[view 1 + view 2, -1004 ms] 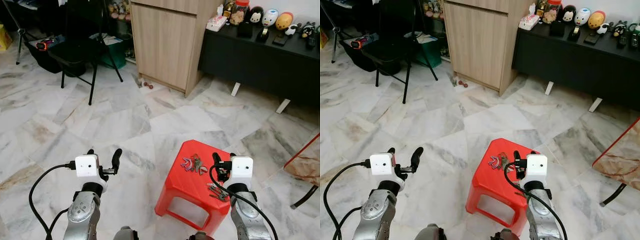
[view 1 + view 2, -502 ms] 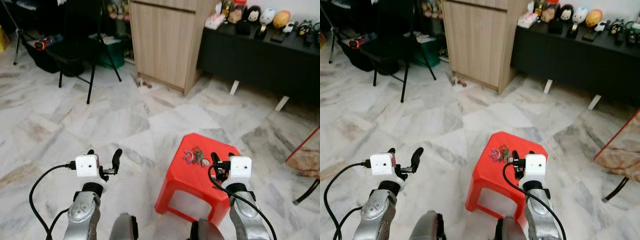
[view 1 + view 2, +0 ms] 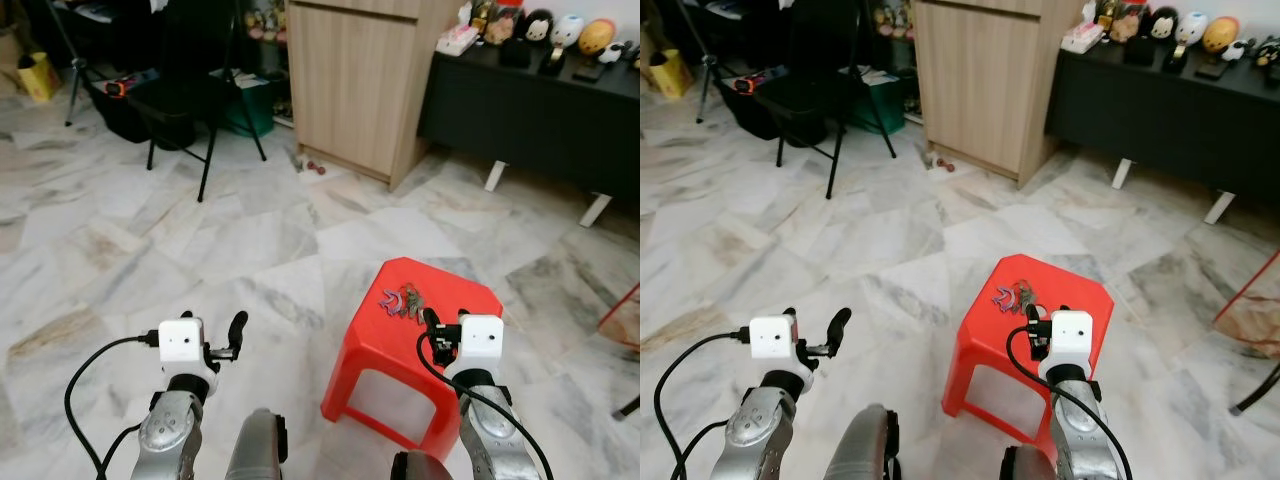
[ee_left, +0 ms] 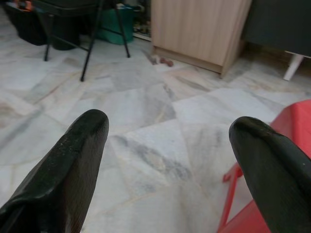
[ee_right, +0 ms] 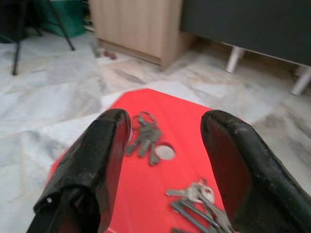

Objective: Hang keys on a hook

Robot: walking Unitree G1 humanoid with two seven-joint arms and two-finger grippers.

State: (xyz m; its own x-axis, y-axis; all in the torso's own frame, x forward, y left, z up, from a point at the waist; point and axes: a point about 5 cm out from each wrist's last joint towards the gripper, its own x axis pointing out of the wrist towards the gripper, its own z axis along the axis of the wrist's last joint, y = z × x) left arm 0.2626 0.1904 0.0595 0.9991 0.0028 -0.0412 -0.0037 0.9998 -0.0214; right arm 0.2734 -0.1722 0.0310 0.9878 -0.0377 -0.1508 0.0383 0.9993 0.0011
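No writing or numbers can be read anywhere.

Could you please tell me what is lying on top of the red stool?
On the red stool lie two bunches of keys. The nearer bunch is partly hidden behind the right gripper, whose fingers are open above the seat.

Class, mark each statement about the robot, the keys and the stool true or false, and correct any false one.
1. Two bunches of keys lie on the red stool. True: one bunch lies farther from the right gripper, the other nearer.
2. The right gripper is shut on a bunch. False: it is open, over the stool, holding nothing.
3. The left gripper is open, over the marble floor. True.
4. The stool stands on a black bench. False: it stands on the floor.
5. A wooden cabinet stands beyond the stool. True.
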